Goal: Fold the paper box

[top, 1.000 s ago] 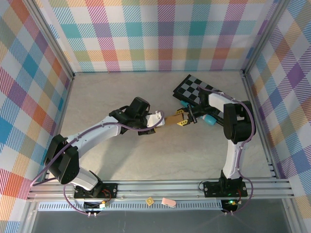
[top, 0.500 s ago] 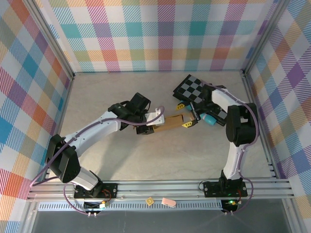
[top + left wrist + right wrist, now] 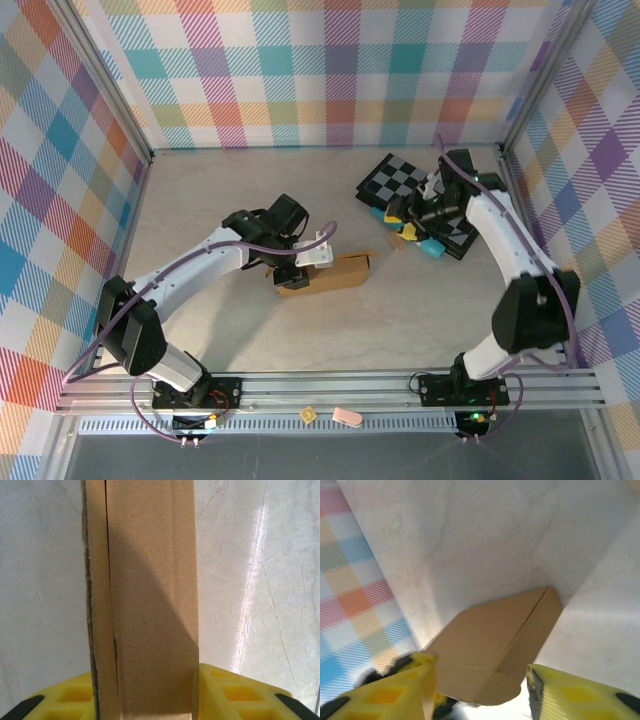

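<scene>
**Paper box [image 3: 345, 270] clamped by left gripper [image 3: 298, 272] at mid-table**

Rail [image 3: 400, 385] at the near edge carries both arm bases. A small yellow piece [image 3: 308, 413] and a pink piece [image 3: 347, 415] lie just in front of it.

Farther in, the paper box lies near the middle of the pale table [image 3: 200, 200], its long side running left to right and tilted slightly up toward the right. The left arm reaches in from the near left, and its gripper is closed on the box's left end. In the left wrist view the yellow fingers [image 3: 235, 695] press against both sides of the cardboard [image 3: 150, 580], which runs straight away from the camera.

Beyond the box and to its right, the right gripper [image 3: 403, 223] hangs at the near edge of the black-and-grey checkered board [image 3: 392, 180], well apart from the box. Its wrist view shows the jaws spread with nothing between them [image 3: 481, 677]. The box [image 3: 485, 640] lies on the table past them, a broad face and a narrower side meeting at a crease.

Plaid walls [image 3: 320, 70] close off the far end and both sides.
</scene>
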Robot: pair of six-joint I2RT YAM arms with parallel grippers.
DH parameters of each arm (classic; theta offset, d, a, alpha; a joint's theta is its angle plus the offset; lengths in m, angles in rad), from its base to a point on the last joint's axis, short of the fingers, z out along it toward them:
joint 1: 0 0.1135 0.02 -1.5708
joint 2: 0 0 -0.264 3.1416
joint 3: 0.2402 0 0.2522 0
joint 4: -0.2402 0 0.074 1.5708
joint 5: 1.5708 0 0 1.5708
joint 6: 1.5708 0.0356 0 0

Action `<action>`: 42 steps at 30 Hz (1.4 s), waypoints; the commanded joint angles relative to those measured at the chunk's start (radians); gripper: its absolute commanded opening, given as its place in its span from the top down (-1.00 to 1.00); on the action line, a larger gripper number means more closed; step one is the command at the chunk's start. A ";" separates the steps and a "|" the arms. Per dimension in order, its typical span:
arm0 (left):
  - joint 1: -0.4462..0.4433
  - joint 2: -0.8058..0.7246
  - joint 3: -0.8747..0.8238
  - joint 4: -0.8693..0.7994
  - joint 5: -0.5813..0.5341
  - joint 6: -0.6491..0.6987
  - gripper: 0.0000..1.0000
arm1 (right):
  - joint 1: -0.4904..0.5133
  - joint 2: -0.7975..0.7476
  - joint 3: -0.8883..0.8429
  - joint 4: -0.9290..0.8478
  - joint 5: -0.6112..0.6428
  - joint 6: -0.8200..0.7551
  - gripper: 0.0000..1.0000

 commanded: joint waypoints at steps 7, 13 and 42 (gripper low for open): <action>0.024 0.026 -0.023 0.037 -0.001 -0.006 0.17 | 0.180 -0.190 -0.157 0.169 0.251 -0.510 0.17; 0.042 0.049 -0.006 0.040 0.009 0.000 0.17 | 0.195 -0.107 -0.082 0.042 0.288 -0.660 0.11; 0.070 0.036 -0.033 0.073 0.039 -0.015 0.14 | 0.319 -0.003 -0.005 0.002 0.396 -0.743 0.26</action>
